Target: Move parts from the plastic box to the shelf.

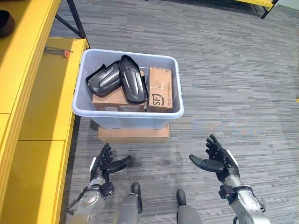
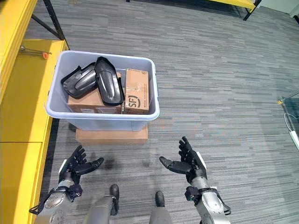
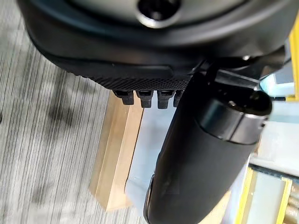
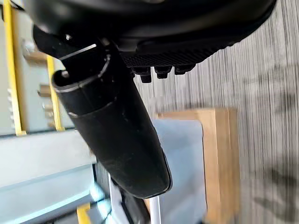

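A pale plastic box [image 1: 126, 116] stands on a flat cardboard base [image 1: 134, 133] on the carpet. Inside lie two dark moulded parts [image 1: 133, 79] [image 1: 103, 78] on brown cartons [image 1: 160, 88]. The yellow shelf [image 1: 32, 116] runs along the left. My left hand [image 1: 103, 163] hovers open above the carpet in front of the box's left corner, holding nothing. My right hand [image 1: 219, 159] is open too, lower right of the box, palm turned inward and empty. Both hands are apart from the box. The box wall [image 3: 149, 140] and the cardboard base [image 4: 219, 158] show past the thumbs in the wrist views.
A small red-tipped tool [image 1: 65, 53] lies on the yellow shelf's lower level near the box's far left corner. A dark shelf leg [image 1: 77, 23] slants behind the box. Grey carpet [image 1: 233, 70] stretches to the right and beyond.
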You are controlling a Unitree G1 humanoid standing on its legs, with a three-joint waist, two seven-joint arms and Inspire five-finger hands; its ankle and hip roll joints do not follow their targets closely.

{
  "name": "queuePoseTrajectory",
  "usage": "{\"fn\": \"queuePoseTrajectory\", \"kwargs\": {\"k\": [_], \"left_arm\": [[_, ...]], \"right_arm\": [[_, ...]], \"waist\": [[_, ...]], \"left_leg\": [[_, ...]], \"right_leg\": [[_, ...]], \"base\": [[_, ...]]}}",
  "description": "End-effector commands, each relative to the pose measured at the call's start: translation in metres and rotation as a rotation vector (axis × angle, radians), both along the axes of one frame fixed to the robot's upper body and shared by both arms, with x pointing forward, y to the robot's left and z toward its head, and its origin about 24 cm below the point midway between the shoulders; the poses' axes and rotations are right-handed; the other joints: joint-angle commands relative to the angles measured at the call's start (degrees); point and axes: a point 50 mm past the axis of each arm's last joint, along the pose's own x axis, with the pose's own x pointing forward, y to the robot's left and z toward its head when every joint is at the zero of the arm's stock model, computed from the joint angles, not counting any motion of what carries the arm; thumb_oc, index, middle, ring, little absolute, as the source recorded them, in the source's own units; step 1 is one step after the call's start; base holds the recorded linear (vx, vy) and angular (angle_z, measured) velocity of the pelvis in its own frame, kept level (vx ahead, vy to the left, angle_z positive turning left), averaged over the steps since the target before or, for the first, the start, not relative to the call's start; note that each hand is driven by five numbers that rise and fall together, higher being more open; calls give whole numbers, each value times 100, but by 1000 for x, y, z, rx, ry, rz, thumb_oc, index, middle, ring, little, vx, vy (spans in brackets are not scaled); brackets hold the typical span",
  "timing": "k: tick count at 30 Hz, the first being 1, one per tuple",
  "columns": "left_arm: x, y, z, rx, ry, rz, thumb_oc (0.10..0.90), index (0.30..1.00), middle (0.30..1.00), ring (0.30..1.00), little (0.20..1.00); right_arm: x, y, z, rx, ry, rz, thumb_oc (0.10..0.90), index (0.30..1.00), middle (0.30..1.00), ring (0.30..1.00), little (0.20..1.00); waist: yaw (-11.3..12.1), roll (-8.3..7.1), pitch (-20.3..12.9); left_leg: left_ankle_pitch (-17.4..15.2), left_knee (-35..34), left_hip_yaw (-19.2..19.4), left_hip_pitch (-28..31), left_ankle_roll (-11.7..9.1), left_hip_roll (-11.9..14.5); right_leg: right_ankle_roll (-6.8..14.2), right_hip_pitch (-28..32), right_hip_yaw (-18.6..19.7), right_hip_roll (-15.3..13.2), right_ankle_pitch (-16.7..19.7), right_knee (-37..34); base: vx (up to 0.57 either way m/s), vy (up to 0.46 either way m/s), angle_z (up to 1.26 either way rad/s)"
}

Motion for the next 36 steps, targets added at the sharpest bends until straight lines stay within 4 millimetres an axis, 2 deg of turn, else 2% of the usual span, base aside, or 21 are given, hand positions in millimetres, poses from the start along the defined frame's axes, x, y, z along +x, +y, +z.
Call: {"fn": "queuePoseTrajectory", "kwargs": {"k": [1,3,4,5,6,8,10,12,13,14,15,17,20,21,22,29,36], "left_arm": [[-2,0,26,16,-140,-31,900,1000,1000,1000,1000],[1,2,29,45,-140,-55,900,1000,1000,1000,1000],[1,2,29,45,-141,-55,900,1000,1000,1000,1000],[5,3,32,68,-147,-61,900,1000,1000,1000,1000],[5,3,32,68,-148,-61,900,1000,1000,1000,1000],[8,4,35,82,-158,-57,900,1000,1000,1000,1000],[11,2,37,81,-168,-61,900,1000,1000,1000,1000],[10,2,37,70,-173,-51,900,1000,1000,1000,1000],[11,1,37,63,-180,-47,900,1000,1000,1000,1000],[11,1,37,63,-180,-47,900,1000,1000,1000,1000],[10,0,36,44,-183,-38,900,1000,1000,1000,1000],[2,2,28,40,-146,-16,900,1000,1000,1000,1000],[0,-1,25,24,-144,-29,900,1000,1000,1000,1000],[-4,-6,20,-11,-133,-18,900,1000,1000,1000,1000],[-10,-8,16,-32,-116,-8,900,1000,1000,1000,1000],[-14,-10,13,-50,-105,-4,900,1000,1000,1000,1000],[-18,-11,10,-63,-90,7,900,1000,1000,1000,1000]], "right_arm": [[15,-14,43,-63,-222,-10,900,1000,1000,1000,1000],[15,-14,44,-64,-231,-15,900,1000,1000,1000,1000],[15,-14,44,-64,-231,-15,900,1000,1000,1000,1000],[16,-12,45,-64,-238,-11,900,1000,1000,1000,1000],[16,-12,45,-65,-238,-11,900,1000,1000,1000,1000],[17,-9,44,-74,-239,4,900,1000,1000,1000,1000],[17,-8,44,-84,-235,6,900,1000,1000,1000,1000],[15,-9,42,-86,-229,-7,900,1000,1000,1000,1000],[16,-8,42,-83,-230,-12,900,1000,1000,1000,1000],[16,-8,42,-83,-230,-12,900,1000,1000,1000,1000],[18,-9,43,-70,-234,-21,900,1000,1000,1000,1000],[17,-5,43,-79,-232,5,900,1000,1000,1000,1000],[17,-6,42,-92,-226,15,900,1000,1000,1000,1000],[15,-8,42,-96,-224,9,900,1000,1000,1000,1000],[12,-11,39,-97,-204,2,900,1000,1000,1000,1000],[8,-17,37,-109,-185,-16,900,1000,1000,1000,1000],[7,-14,29,-106,-144,-5,900,1000,1000,1000,1000]], "waist": [[50,150,-563],[12,90,-517],[13,93,-536],[-51,108,-429],[-49,112,-447],[-123,228,-288],[-143,342,-141],[-138,344,-113],[-128,335,-113],[-130,336,-108],[-130,282,-82],[-120,163,-65],[-112,100,-139],[-114,127,-276],[-132,178,-375],[-157,304,-522],[-130,411,-589]], "left_leg": [[365,-475,-471,91,-368,705],[252,-493,-544,248,-283,672],[282,-520,-542,233,-286,677],[240,-632,-564,446,-204,693],[268,-657,-562,430,-207,700],[288,-817,-544,650,-131,764],[284,-885,-582,816,-89,781],[237,-944,-570,977,-98,731],[206,-974,-566,1025,-143,739],[206,-974,-569,1030,-144,740],[89,-990,-530,1155,-291,754],[-207,-873,-424,1446,-458,766],[-293,-793,-461,1545,-477,674],[-303,-841,-478,1670,-525,719],[-287,-934,-524,1756,-545,794],[-161,-1245,-569,1913,-651,942],[-52,-1563,-518,2078,-653,935]], "right_leg": [[27,570,-111,536,-554,198],[154,354,-79,631,-290,848],[151,325,-76,636,-273,844],[244,-104,-27,802,92,1689],[241,-131,-23,809,110,1683],[267,-630,-160,1000,336,2498],[191,-915,-327,1051,223,2984],[120,-929,-589,780,175,2652],[101,-929,-680,637,114,2237],[101,-921,-683,637,114,2234],[97,-860,-858,362,123,1046],[266,-970,-961,16,622,-127],[265,-820,-834,69,715,-74],[269,-710,-1027,99,767,-47],[245,-574,-1029,165,732,-84],[193,-394,-1081,259,580,-138],[183,-281,-1033,257,554,-246]], "base": [[107,188,-14],[52,129,-4],[-18,113,1],[-27,84,12],[-32,133,14],[-10,140,7],[42,120,-2],[120,12,-1],[94,-26,-4],[167,-98,6],[187,-126,1],[319,-204,-10],[229,-137,2],[312,-219,57],[244,-176,55],[77,-71,8],[19,-8,-2]]}}
